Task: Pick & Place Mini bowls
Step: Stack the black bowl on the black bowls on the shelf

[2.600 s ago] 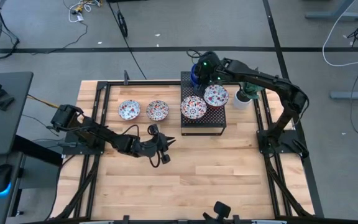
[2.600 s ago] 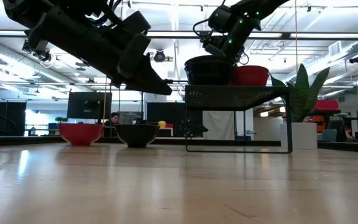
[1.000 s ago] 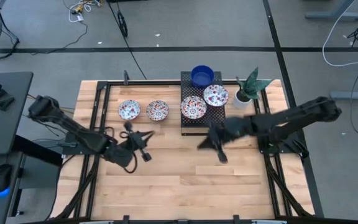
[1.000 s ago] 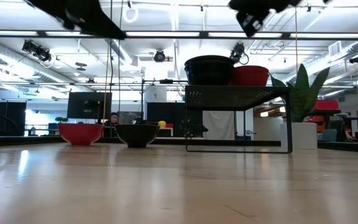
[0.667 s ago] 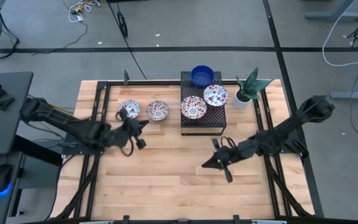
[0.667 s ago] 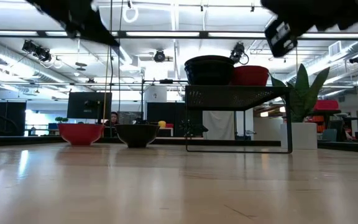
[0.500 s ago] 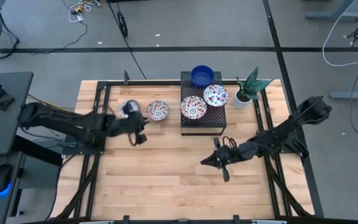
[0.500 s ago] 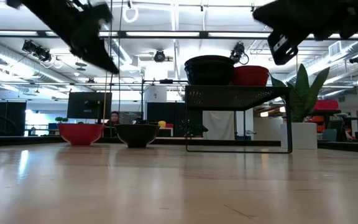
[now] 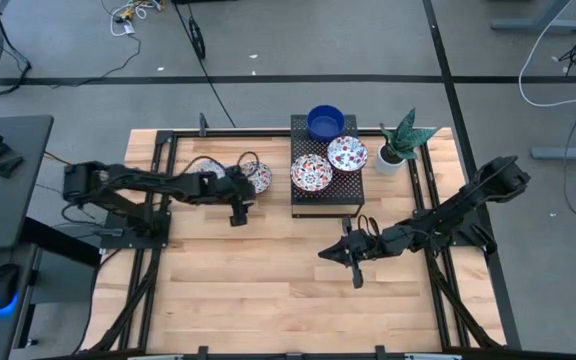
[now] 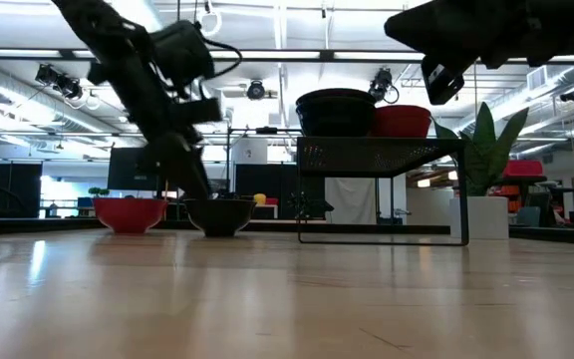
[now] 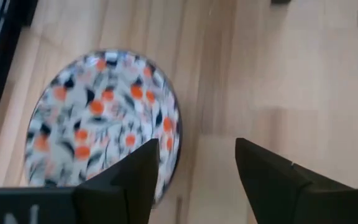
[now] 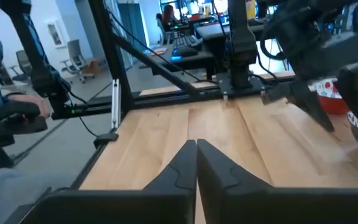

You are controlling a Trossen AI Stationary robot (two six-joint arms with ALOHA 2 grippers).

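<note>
Two floral mini bowls rest on the wooden table, one [image 9: 204,165] mostly behind my left arm and one [image 9: 261,177] to its right. My left gripper [image 11: 194,171] hovers open and tilted down at this second bowl [image 11: 98,118]. One finger is over the bowl's rim and the other over bare wood; I see no touch. On the black rack [image 9: 353,197] sit a blue bowl [image 9: 325,122] and two floral bowls [image 9: 311,173] [image 9: 347,153]. My right gripper [image 9: 324,253] is shut and holds nothing over the table's middle.
A white pot with a green plant [image 9: 396,148] stands right of the rack. Black frame rails run along the table's left [image 9: 158,200] and right [image 9: 423,200] sides. Bare wood stretches across the near half [image 9: 288,310].
My left gripper has swung from the table's middle left toward the far edge and slightly to the left, and has come down and tipped over the floral bowl. My right gripper has sunk toward the near edge, away from the rack, then stayed still. The bowls have not moved.
</note>
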